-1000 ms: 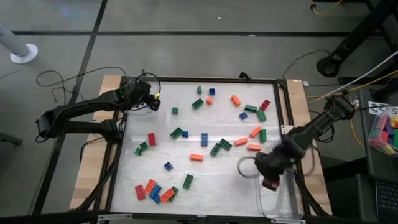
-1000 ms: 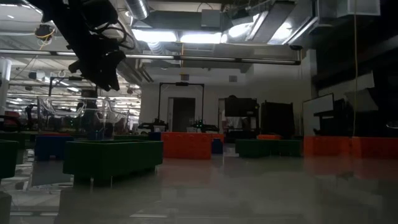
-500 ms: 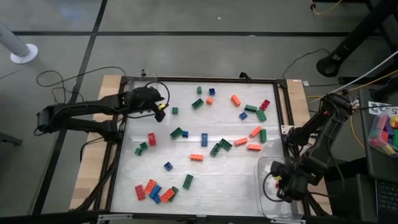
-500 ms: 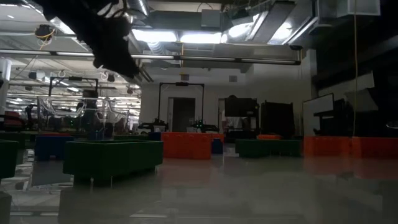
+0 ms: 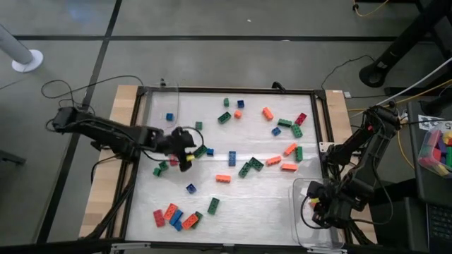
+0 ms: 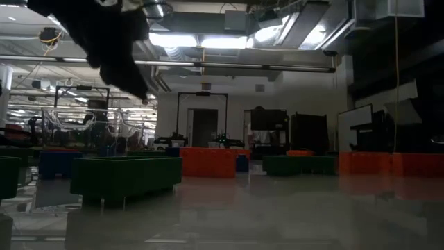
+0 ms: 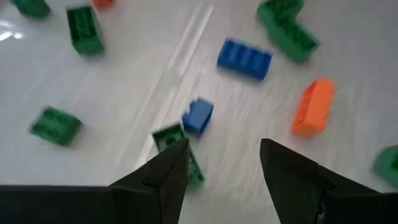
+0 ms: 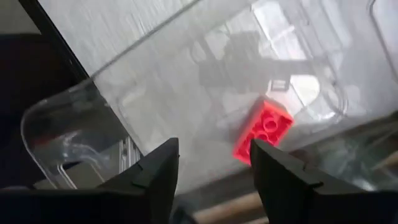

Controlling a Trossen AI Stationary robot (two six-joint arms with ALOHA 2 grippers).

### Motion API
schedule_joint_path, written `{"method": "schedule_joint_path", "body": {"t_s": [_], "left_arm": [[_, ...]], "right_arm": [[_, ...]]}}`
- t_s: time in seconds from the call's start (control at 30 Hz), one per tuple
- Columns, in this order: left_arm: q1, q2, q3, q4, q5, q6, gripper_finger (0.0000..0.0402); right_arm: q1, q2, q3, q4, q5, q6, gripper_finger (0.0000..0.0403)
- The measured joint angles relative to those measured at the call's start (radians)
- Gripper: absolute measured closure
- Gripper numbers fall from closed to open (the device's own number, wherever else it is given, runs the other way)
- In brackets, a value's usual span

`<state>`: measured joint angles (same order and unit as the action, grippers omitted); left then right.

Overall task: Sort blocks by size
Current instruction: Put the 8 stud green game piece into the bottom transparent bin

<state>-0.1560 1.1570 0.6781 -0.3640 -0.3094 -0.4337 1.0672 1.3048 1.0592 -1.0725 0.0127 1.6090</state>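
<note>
Blocks (image 5: 231,158) lie scattered; left gripper (image 7: 221,165) and right gripper (image 8: 214,163) gape, empty.

No text, label, brand, number or sign can be read in any view, except a large "5" on a white sheet at the right edge of the high view.
</note>
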Motion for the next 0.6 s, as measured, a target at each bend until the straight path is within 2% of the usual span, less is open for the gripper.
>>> {"method": "schedule_joint_path", "body": {"t_s": [0.23, 0.43, 0.6], "left_arm": [[-0.039, 0.171, 0.000, 0.017, -0.075, -0.013, 0.0218], [-0.038, 0.271, 0.000, 0.016, -0.219, -0.068, 0.0218], [-0.032, 0.296, 0.000, 0.015, -0.228, -0.143, 0.0218]], "right_arm": [[0.000, 0.000, 0.000, 0.001, 0.100, -0.048, 0.0203], [-0.001, 0.000, 0.000, 0.010, 0.152, -0.050, 0.0203], [-0.001, 0.000, 0.000, 0.033, 0.154, -0.050, 0.0203]]}}
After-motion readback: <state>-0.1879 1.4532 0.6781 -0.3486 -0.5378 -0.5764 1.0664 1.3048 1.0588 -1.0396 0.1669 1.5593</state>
